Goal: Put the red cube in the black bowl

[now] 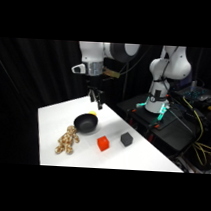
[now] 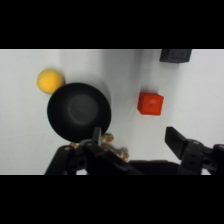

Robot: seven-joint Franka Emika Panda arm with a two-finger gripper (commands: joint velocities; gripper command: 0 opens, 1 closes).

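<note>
On the white table (image 1: 53, 116) in the side view, the black bowl (image 1: 86, 123) sits near the middle, and the red cube (image 1: 103, 143) rests on the tabletop at about four o'clock from it, apart from the bowl and with nothing touching it. A dark grey cube (image 1: 126, 139) lies just beyond the red one, at roughly three o'clock from it, also apart. A tan plush toy (image 1: 67, 140) lies at about seven o'clock from the bowl, close to its rim. A yellow ball (image 1: 94, 113) peeks out at the bowl's far edge, around one o'clock. The gripper (image 1: 96, 99) hangs above the table over the bowl's far rim, holding nothing. In the wrist view, the gripper (image 2: 134, 140) shows two dark fingers (image 2: 177, 141) standing well apart with bare table between them, so the jaws are wide open and empty. There the bowl (image 2: 78, 111) lies left of centre, the yellow ball (image 2: 50, 80) touches or nearly touches its rim at ten o'clock, the red cube (image 2: 150, 103) sits at three o'clock from the bowl, clear of it, and the grey cube (image 2: 175, 55) lies at the upper edge, about one o'clock from the red one.
</note>
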